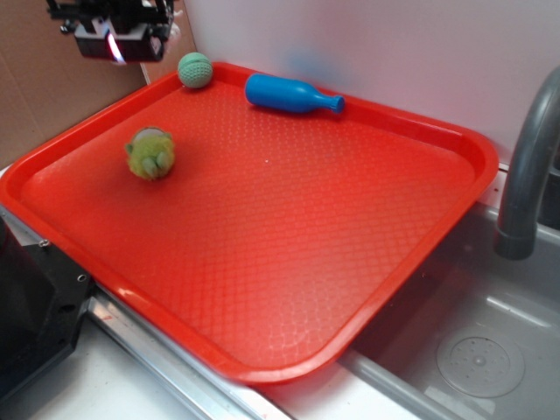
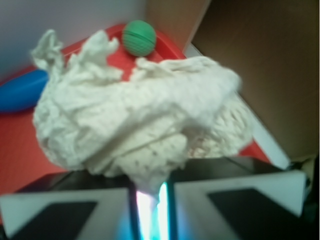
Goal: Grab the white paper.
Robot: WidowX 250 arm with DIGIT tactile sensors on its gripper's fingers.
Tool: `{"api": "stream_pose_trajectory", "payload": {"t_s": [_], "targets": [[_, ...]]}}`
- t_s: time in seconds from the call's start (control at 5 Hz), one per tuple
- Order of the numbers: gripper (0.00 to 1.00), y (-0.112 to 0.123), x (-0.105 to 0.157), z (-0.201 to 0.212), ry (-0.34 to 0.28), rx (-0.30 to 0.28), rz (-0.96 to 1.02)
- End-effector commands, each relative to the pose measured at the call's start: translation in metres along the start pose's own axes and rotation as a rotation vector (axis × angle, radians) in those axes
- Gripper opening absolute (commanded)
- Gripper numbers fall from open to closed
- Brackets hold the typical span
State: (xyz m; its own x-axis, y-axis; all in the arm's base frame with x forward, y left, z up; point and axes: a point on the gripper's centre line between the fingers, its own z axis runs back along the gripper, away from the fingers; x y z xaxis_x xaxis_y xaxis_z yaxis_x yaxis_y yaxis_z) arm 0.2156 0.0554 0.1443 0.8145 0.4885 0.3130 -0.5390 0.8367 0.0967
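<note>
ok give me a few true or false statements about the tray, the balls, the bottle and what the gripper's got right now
1. The gripper is shut on the white paper. True.
2. The blue bottle stands upright in the middle of the red tray. False: it lies on its side near the far rim.
3. The green knitted ball sits at the tray's far corner. True.
4. The fuzzy yellow-green ball touches the blue bottle. False: they lie well apart on the tray.
5. The white paper rests on the tray next to the faucet. False: it is raised off the tray in the gripper, far from the faucet.
</note>
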Motion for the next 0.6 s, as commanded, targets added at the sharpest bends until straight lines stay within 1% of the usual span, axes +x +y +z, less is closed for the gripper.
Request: {"api": "stream_pose_trajectory", "payload": {"t_s": [0.0, 0.2, 0.4], "targets": [[0.0, 0.008, 0.003, 0.075, 0.014, -0.259, -0.171], [0.0, -0.001, -0.002, 0.081, 0.09, -0.298, -0.21], [0.0, -0.011, -0.012, 0.081, 0.115, -0.291, -0.243]]}}
